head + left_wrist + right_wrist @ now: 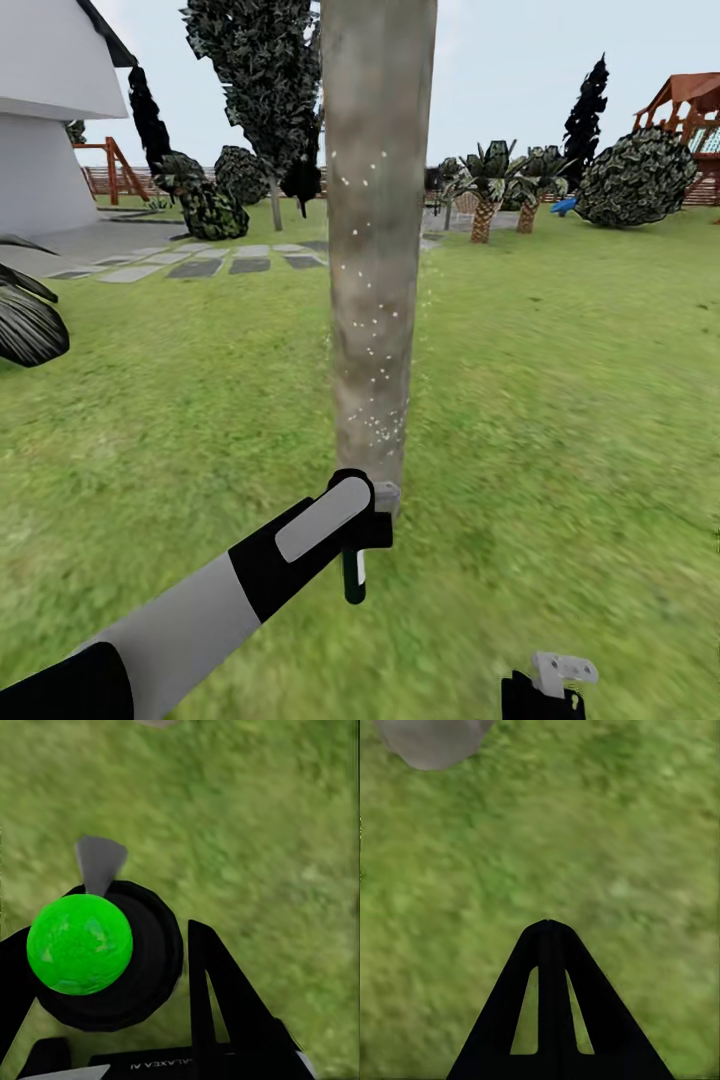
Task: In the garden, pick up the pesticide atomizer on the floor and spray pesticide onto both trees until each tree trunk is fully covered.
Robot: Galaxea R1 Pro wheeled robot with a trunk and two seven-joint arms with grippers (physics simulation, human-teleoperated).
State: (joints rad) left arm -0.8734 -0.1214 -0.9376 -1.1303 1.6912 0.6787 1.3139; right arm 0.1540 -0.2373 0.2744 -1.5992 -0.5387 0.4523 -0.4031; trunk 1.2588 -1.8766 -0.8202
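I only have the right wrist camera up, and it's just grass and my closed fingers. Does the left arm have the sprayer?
Observer: Yes. In the head view the left gripper is shut on the pesticide atomizer, right at the foot of the tree trunk.
Operator: Any spray on the bark?
Observer: White pesticide specks dot the side of the trunk that faces us. They are densest low down and sparse higher up.
Operator: Where's my right arm relative to that?
Observer: The right gripper sits low at the head view's bottom right, over the grass and well clear of the trunk.
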